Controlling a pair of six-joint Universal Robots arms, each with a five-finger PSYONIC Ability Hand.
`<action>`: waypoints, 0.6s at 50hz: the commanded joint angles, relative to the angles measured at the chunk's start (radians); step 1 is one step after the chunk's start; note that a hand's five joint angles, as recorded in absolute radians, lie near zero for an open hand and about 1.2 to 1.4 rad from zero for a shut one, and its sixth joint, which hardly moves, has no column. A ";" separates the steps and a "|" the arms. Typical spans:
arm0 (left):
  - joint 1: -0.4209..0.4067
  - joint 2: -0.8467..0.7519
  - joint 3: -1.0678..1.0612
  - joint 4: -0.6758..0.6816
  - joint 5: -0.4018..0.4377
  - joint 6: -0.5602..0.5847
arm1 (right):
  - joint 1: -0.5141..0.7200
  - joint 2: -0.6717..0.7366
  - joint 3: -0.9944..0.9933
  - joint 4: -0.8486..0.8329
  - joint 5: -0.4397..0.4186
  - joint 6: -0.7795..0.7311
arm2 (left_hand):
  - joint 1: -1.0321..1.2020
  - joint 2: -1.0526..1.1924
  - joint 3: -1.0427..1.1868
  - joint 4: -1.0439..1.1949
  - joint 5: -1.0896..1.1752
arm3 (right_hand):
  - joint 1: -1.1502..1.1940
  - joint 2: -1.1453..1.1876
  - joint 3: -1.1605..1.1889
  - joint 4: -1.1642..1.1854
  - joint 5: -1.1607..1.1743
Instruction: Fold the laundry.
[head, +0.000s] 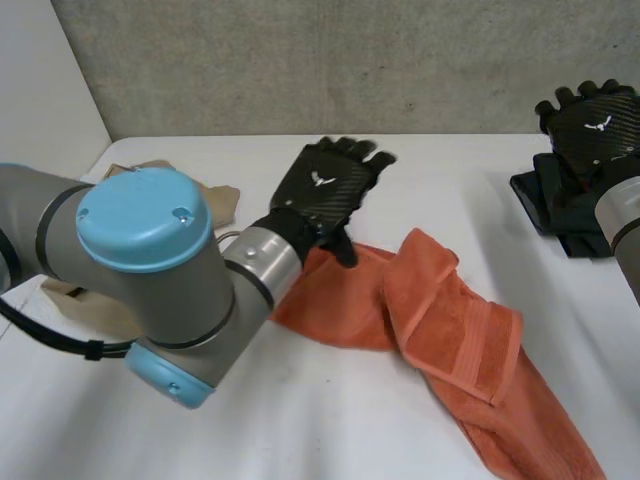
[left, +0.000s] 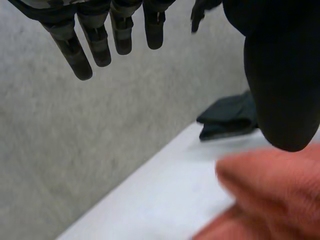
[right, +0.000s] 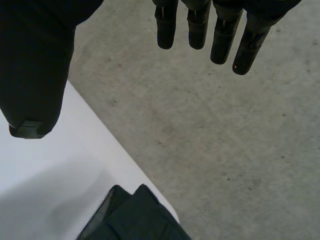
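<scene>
An orange towel (head: 450, 330) lies rumpled on the white table (head: 330, 420), running from the middle toward the near right corner. My left hand (head: 325, 190) hovers well above its far left end, open, fingers straight and holding nothing. In the left wrist view the fingers (left: 85, 47) spread wide and the towel (left: 270, 200) lies below the thumb. My right hand (head: 590, 120) is raised at the far right, open, over a folded dark cloth (head: 550, 205). The right wrist view shows straight fingers (right: 220, 35) and that dark cloth (right: 135, 217) under the palm.
A beige cloth (head: 215, 200) lies at the far left, partly behind my left arm (head: 150, 270). A grey concrete wall (head: 350, 60) stands behind the table's far edge. Bare table stretches in front of the towel.
</scene>
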 joint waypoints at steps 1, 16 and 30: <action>0.060 0.039 -0.075 -0.037 -0.004 0.003 | 0.002 0.001 -0.048 0.194 -0.122 -0.008 | -0.012 -0.028 -0.038 -0.028 -0.045 | -0.028 -0.049 -0.040 -0.062 -0.058; 0.080 -0.027 -0.085 -0.183 -0.008 0.033 | 0.034 0.024 -0.039 0.555 -0.215 0.043 | 0.045 0.028 0.019 0.029 0.011 | -0.028 -0.049 -0.040 -0.062 -0.058; 0.112 -0.185 0.009 -0.238 -0.149 0.089 | 0.155 0.122 0.077 0.242 -0.222 0.141 | 0.162 0.146 0.136 0.146 0.129 | -0.028 -0.049 -0.040 -0.062 -0.058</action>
